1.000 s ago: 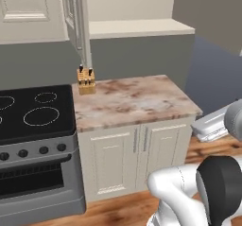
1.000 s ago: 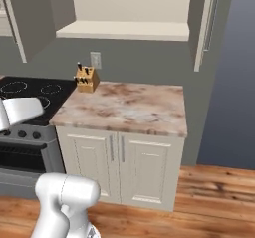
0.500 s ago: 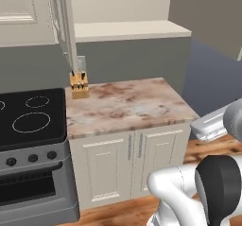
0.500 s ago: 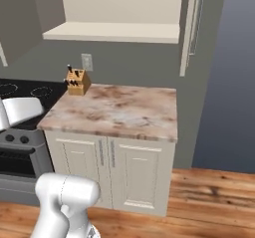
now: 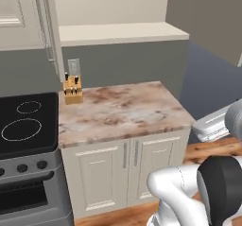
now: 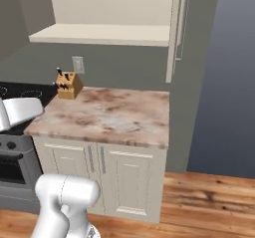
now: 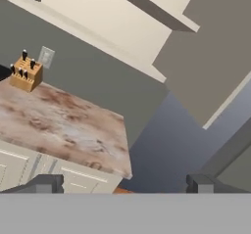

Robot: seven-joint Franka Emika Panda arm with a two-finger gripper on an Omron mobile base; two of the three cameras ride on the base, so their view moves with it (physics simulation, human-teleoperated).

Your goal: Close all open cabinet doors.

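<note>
Jaws (image 7: 122, 184) spread wide and holding nothing, open cabinet doors (image 6: 175, 30) standing edge-on at one o'clock above my marble surface (image 6: 109, 116), knife block (image 6: 67, 85) at ten.

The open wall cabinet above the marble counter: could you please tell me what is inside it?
The open wall cabinet shows a bare cream back wall and a bare bottom shelf. Its upper part is cut off by the frame. Its doors stand swung out at each side.
</note>
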